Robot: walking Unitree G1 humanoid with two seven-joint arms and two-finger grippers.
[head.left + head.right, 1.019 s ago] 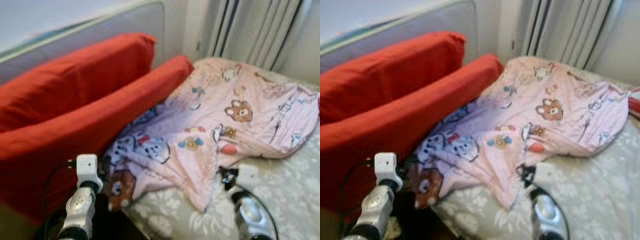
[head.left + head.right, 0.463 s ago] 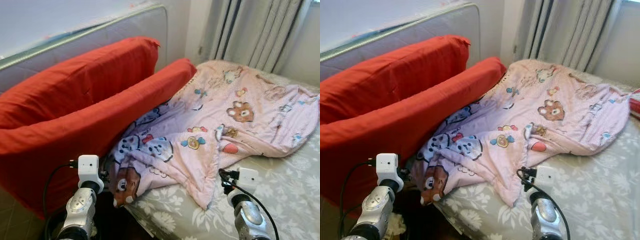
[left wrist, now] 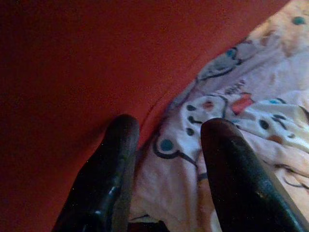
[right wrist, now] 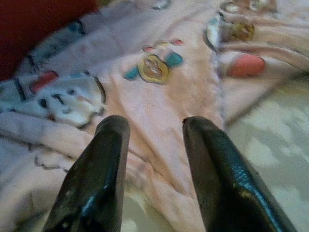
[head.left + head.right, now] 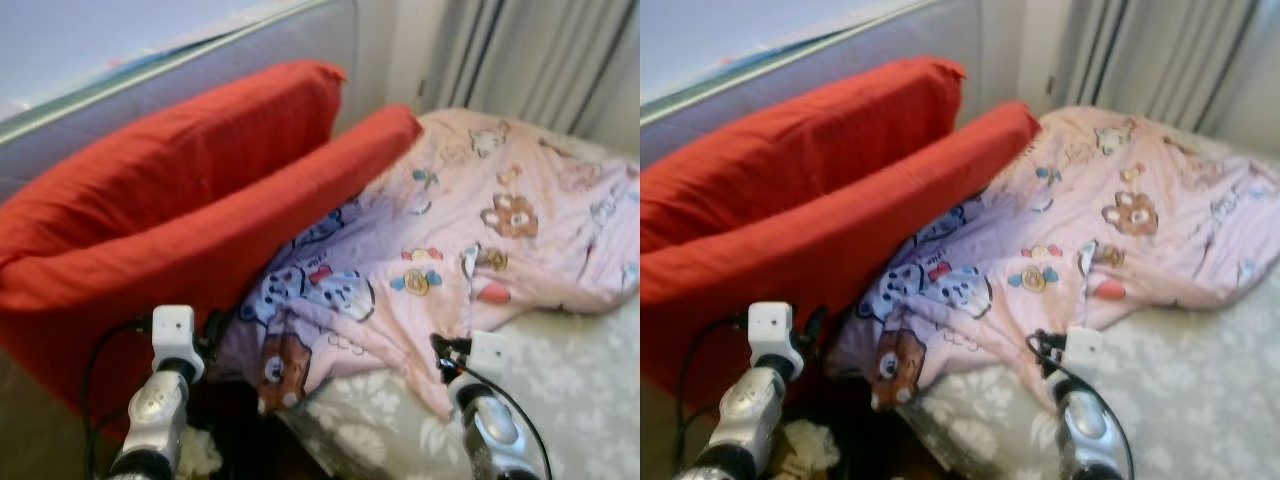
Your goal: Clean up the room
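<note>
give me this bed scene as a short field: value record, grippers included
setting: bed with grey floral sheet
blanket: pink cartoon-print blanket, crumpled across the bed, one corner hanging over the edge
cushions: two red cushions leaning against the grey headboard
left gripper: open, at the seam between cushion and blanket
right gripper: open, over the blanket's lower edge

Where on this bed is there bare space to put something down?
Bare patch: the grey floral sheet beside the right gripper, below the pink blanket's edge. Crowded: the blanket covers the middle, and the red cushions press against its left side by the left gripper.
</note>
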